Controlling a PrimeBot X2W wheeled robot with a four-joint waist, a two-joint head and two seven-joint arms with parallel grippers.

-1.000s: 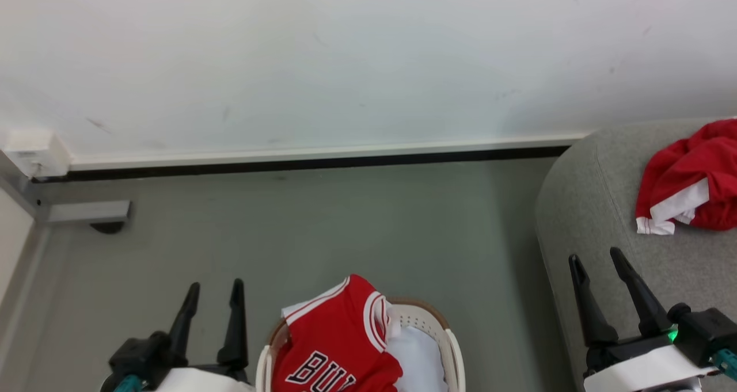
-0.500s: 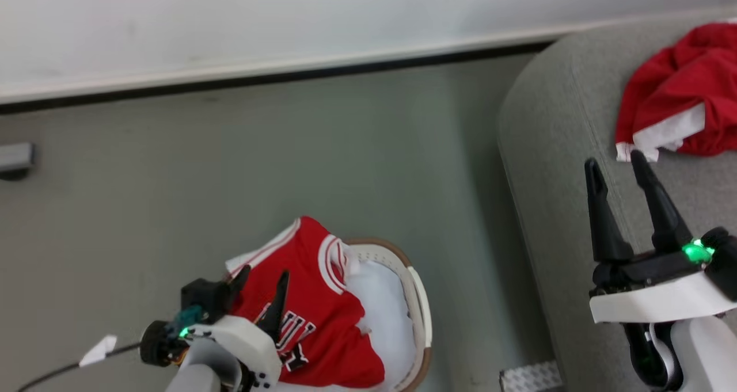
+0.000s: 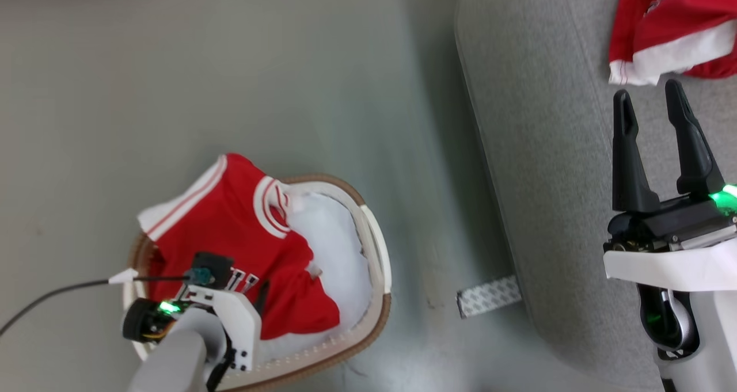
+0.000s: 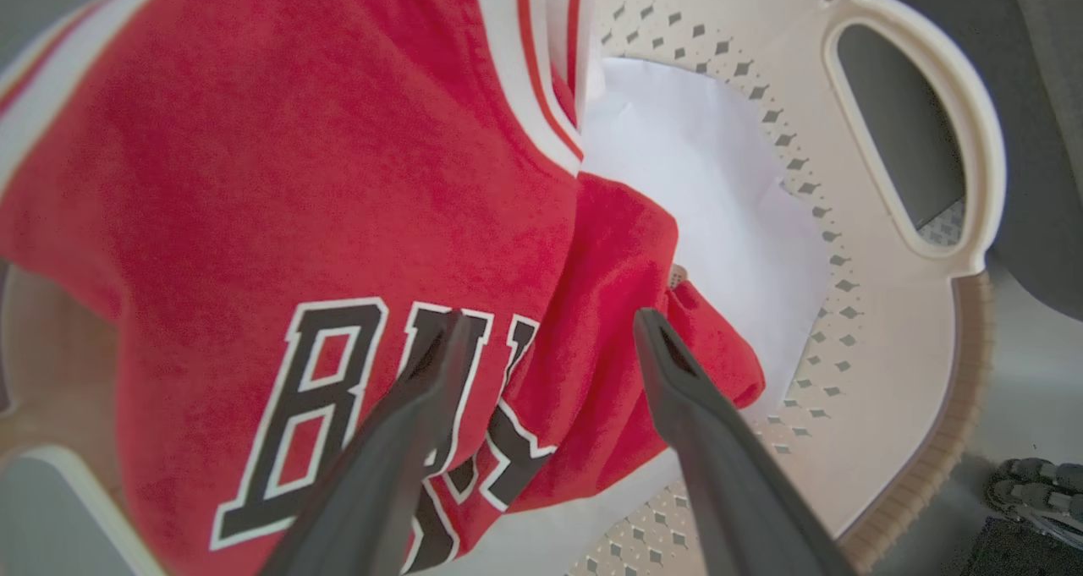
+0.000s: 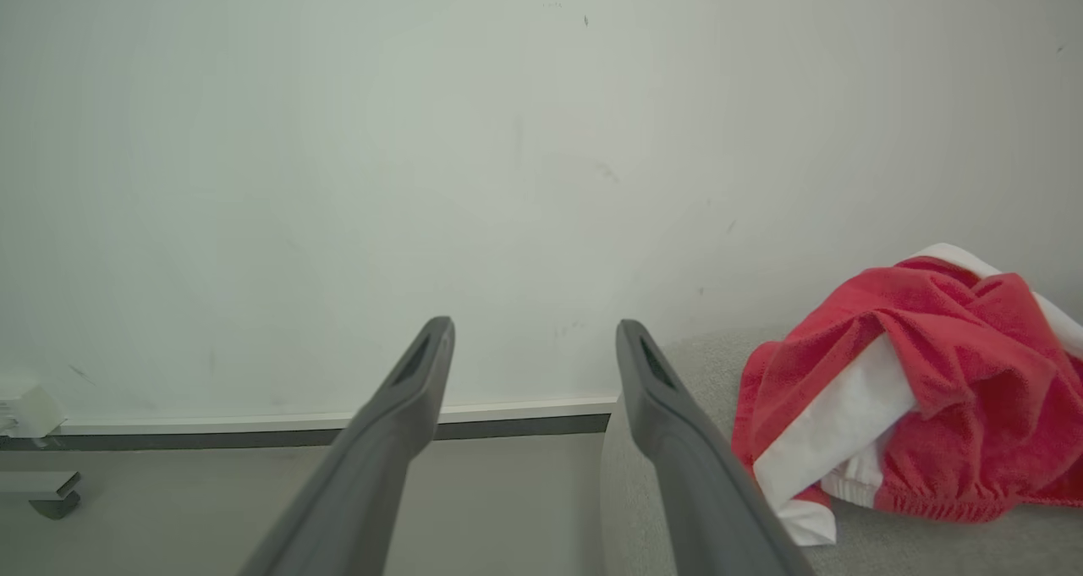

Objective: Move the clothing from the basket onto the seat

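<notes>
1. The left gripper (image 4: 552, 318), idle beside the basket (image 3: 377, 254) a second ago, now hangs over the jersey (image 3: 230, 219) lying in the basket at seven o'clock of the head view, jaws spread, pinching nothing; a grab looks next.
2. The right gripper (image 3: 648, 92) waits at three o'clock over the seat (image 3: 535, 121), jaws spread and empty.
3. A second red garment (image 3: 679, 23) already lies on the seat at one o'clock.

The basket (image 3: 377, 248) mouth is blocked on its left side by the draped jersey (image 3: 230, 219); bare pale lining (image 3: 339, 248) is exposed on the right. Open floor (image 3: 414, 121) is seen between basket and seat (image 3: 535, 150) (a textured grey strip (image 3: 489, 296) lies at the seat's foot). Bare upholstery is found near the seat's edge, its far part being occupied by a crumpled red garment (image 3: 679, 12).
</notes>
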